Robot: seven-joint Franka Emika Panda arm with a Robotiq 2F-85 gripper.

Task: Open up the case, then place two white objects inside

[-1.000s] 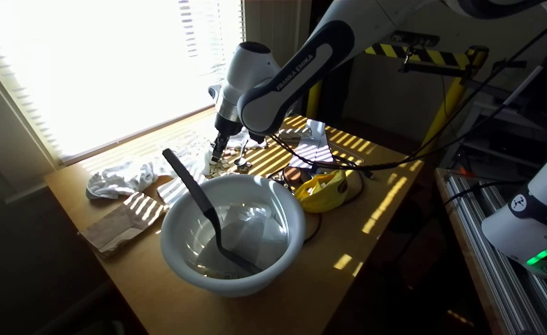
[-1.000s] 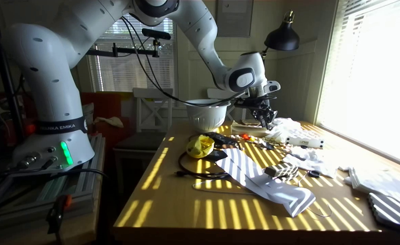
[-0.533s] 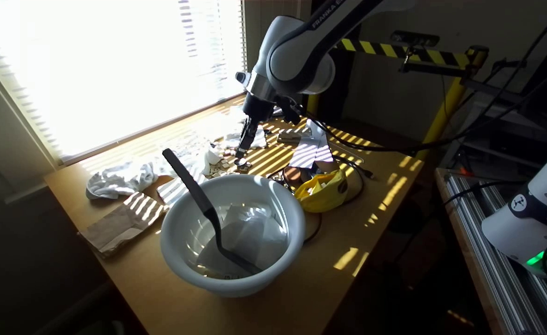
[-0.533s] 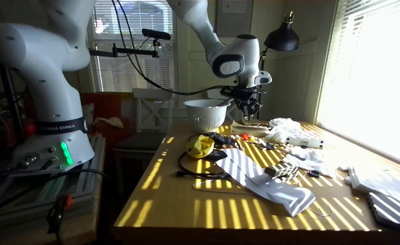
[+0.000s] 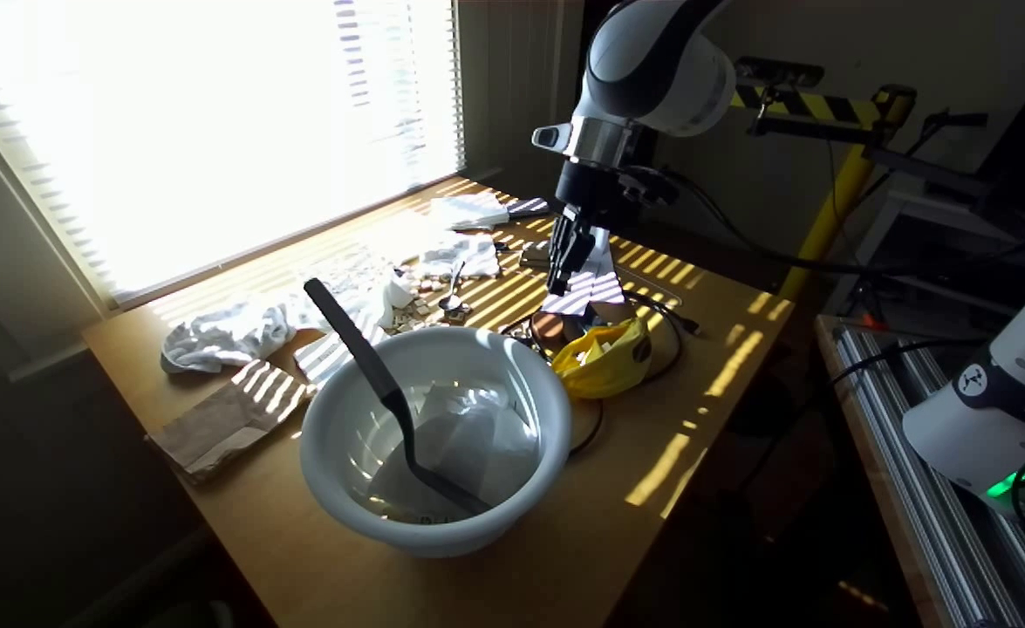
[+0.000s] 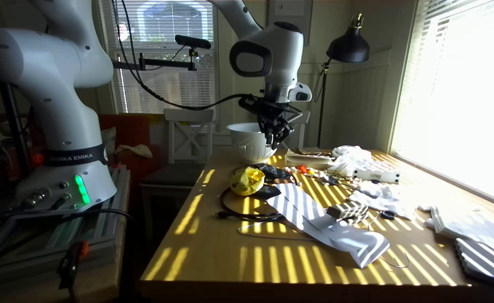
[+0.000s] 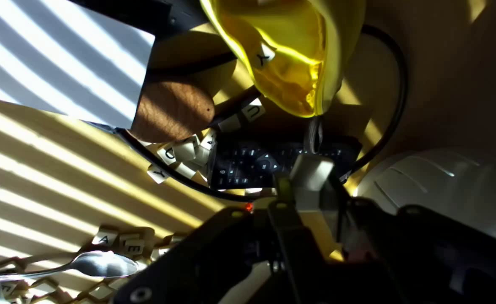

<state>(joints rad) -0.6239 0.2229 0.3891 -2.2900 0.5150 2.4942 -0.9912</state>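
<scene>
The yellow case [image 5: 599,366] stands open on the table, its mouth facing up, also visible in an exterior view [image 6: 247,182]. In the wrist view the case [image 7: 290,82] is at the top, with a white letter tile [image 7: 266,54] marked Y inside. My gripper [image 7: 309,185] is shut on a white tile [image 7: 312,169] held between its fingertips. In both exterior views the gripper [image 5: 557,283] [image 6: 273,144] hangs above the table, a little short of the case and higher than it. Other white letter tiles [image 7: 159,173] lie loose on the table.
A large pale bowl [image 5: 556,419] with a dark spatula [image 5: 351,336] stands beside the case. A black remote [image 7: 248,164], a black cable [image 7: 399,71], striped-lit paper [image 7: 83,55] and a brown round object [image 7: 174,112] lie near the case. A metal spoon [image 7: 104,264] lies among tiles.
The arm has lifted off the tile pile near the window and swung toward the yellow case, rightward in an exterior view and leftward from the opposite side. The objects on the table have not moved.
</scene>
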